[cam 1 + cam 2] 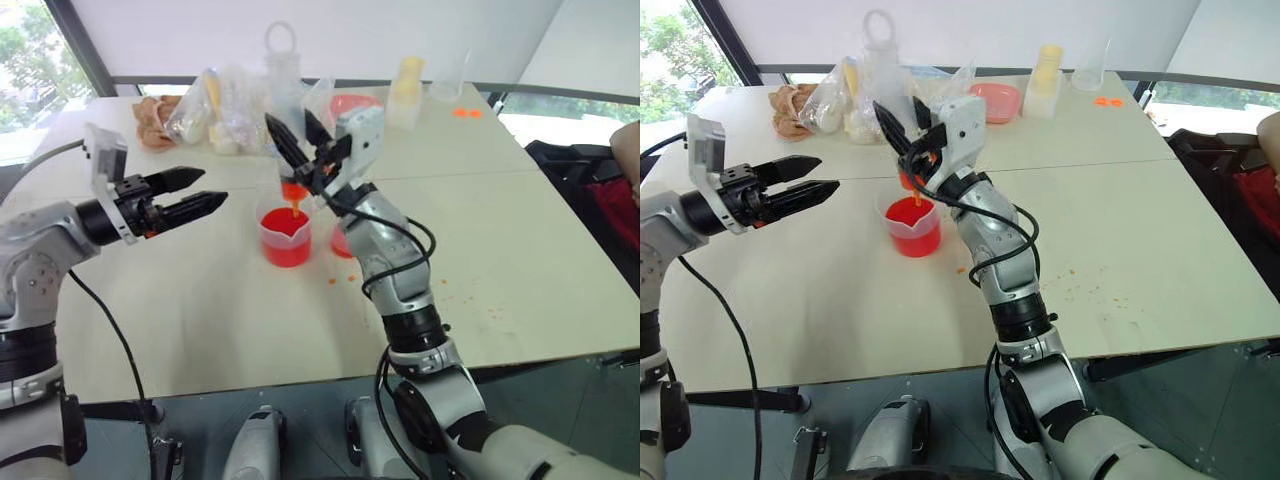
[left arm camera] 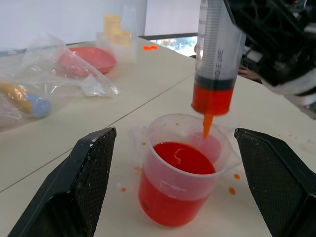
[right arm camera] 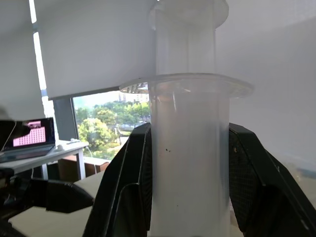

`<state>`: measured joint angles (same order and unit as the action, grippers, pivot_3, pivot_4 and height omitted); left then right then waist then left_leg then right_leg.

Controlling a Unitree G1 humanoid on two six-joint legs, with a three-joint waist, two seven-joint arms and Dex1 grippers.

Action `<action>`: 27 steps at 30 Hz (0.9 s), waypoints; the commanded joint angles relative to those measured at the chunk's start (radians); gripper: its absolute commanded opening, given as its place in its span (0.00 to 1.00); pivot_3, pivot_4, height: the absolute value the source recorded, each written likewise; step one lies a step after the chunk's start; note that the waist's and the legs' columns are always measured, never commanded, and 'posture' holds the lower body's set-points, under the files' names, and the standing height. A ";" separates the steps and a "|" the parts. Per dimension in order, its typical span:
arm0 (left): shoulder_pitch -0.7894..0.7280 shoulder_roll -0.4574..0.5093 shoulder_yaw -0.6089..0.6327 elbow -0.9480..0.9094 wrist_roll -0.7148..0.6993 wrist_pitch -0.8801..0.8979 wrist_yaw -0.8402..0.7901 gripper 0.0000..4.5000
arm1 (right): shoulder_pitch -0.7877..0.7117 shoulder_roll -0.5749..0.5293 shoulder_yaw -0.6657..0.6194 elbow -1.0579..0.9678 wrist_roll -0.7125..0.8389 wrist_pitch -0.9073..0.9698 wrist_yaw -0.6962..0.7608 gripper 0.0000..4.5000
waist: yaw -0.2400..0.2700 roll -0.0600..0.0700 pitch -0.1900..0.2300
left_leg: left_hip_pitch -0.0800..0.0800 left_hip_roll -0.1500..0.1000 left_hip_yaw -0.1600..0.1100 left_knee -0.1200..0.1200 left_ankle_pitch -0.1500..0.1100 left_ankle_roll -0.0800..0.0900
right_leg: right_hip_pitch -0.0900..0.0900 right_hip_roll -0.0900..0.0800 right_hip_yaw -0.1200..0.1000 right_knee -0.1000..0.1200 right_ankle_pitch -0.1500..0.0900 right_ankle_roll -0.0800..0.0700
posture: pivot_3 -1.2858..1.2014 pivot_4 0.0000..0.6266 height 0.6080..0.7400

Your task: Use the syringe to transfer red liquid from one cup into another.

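Right pincer (image 1: 296, 133) clamped on upright syringe (image 2: 215, 59) above beaker (image 2: 180, 170), left pincer (image 1: 198, 192) wide, beside it

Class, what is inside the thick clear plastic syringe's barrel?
Red liquid fills the bottom of the syringe; the right gripper covers part of the barrel.

syringe (image 2: 216, 54) upright above the beaker (image 2: 185, 173), smaller cup (image 1: 341, 243) right of it, bags (image 1: 215, 115) behind
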<state>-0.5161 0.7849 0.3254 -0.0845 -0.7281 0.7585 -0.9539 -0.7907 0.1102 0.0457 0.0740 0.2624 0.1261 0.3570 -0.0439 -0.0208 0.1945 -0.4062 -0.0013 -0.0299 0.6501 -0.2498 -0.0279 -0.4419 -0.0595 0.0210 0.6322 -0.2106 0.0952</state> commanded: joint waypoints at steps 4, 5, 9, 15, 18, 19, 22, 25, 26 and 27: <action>-0.105 -0.022 -0.072 0.001 0.016 -0.046 -0.010 0.89 | 0.001 -0.118 -0.095 -0.147 0.026 0.046 -0.047 0.32 | 0.009 0.000 0.000 | -0.001 -0.001 0.000 0.000 0.000 0.000 | 0.000 -0.001 0.000 -0.001 0.000 0.000 | 0.52 0.24 1.00; -0.127 -0.032 -0.090 0.011 0.020 -0.051 -0.013 0.89 | 0.019 -0.129 -0.096 -0.153 0.020 0.047 -0.053 0.32 | 0.011 0.000 0.000 | 0.000 -0.001 0.001 0.000 0.000 0.000 | 0.000 -0.001 0.000 -0.001 0.000 0.000 | 0.52 0.24 1.00; -0.215 -0.066 -0.150 0.056 0.049 -0.086 -0.035 0.89 | 0.071 -0.149 -0.090 -0.170 0.002 0.045 -0.080 0.32 | 0.002 0.000 0.000 | 0.000 -0.002 0.001 0.000 0.000 0.000 | 0.001 -0.001 0.000 0.000 0.000 0.000 | 0.52 0.24 1.00; -0.475 -0.192 -0.229 0.282 0.168 -0.260 -0.030 0.89 | 0.113 -0.143 -0.074 -0.183 -0.008 0.041 -0.100 0.32 | 0.001 0.000 0.000 | 0.000 -0.001 0.000 0.000 0.000 0.000 | 0.000 0.001 0.000 0.000 0.000 0.000 | 0.52 0.24 1.00; -0.583 -0.260 -0.253 0.404 0.228 -0.363 -0.028 0.89 | 0.127 -0.143 -0.062 -0.179 -0.018 0.030 -0.101 0.32 | 0.002 0.000 0.000 | -0.001 -0.002 0.001 0.000 0.000 0.000 | 0.000 0.000 0.001 -0.001 0.000 0.000 | 0.52 0.24 1.00; -0.606 -0.275 -0.256 0.437 0.244 -0.391 -0.030 0.89 | 0.129 -0.142 -0.059 -0.176 -0.020 0.026 -0.102 0.32 | 0.002 0.000 0.000 | -0.001 -0.002 0.001 0.000 0.000 0.000 | 0.000 0.000 0.001 -0.001 0.000 0.000 | 0.52 0.24 1.00; -0.703 -0.347 -0.268 0.581 0.295 -0.498 -0.018 0.89 | 0.149 -0.141 -0.043 -0.171 -0.035 0.012 -0.103 0.32 | 0.002 0.000 0.000 | -0.001 -0.002 0.001 0.000 0.000 0.000 | 0.000 0.000 0.001 -0.001 0.000 0.000 | 0.52 0.24 1.00; -0.782 -0.407 -0.278 0.711 0.343 -0.599 -0.026 0.89 | 0.173 -0.141 -0.021 -0.175 -0.054 -0.001 -0.101 0.32 | 0.003 0.000 0.000 | -0.001 -0.002 0.001 0.001 0.000 0.000 | 0.000 0.000 0.000 -0.001 0.000 0.000 | 0.52 0.24 1.00; -0.793 -0.415 -0.277 0.735 0.351 -0.617 -0.036 0.89 | 0.175 -0.139 -0.017 -0.175 -0.058 -0.003 -0.102 0.32 | 0.001 0.000 0.000 | -0.001 -0.002 0.001 0.000 0.000 0.000 | 0.000 0.000 0.001 -0.001 0.000 0.000 | 0.52 0.24 1.00; -0.808 -0.426 -0.278 0.763 0.361 -0.639 -0.042 0.89 | 0.177 -0.136 -0.014 -0.176 -0.060 -0.005 -0.105 0.32 | -0.001 0.000 0.000 | -0.001 -0.002 0.001 0.000 0.000 0.000 | 0.000 0.000 0.001 -0.002 0.000 0.000 | 0.52 0.24 1.00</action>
<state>-1.2923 0.3581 0.0429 0.6648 -0.3816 0.1669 -0.9848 -0.6000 -0.0305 0.0309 -0.0573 0.2075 0.1516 0.2536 -0.0448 -0.0209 0.1946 -0.4074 -0.0031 -0.0282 0.6503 -0.2497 -0.0277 -0.4420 -0.0595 0.0220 0.6308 -0.2107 0.0956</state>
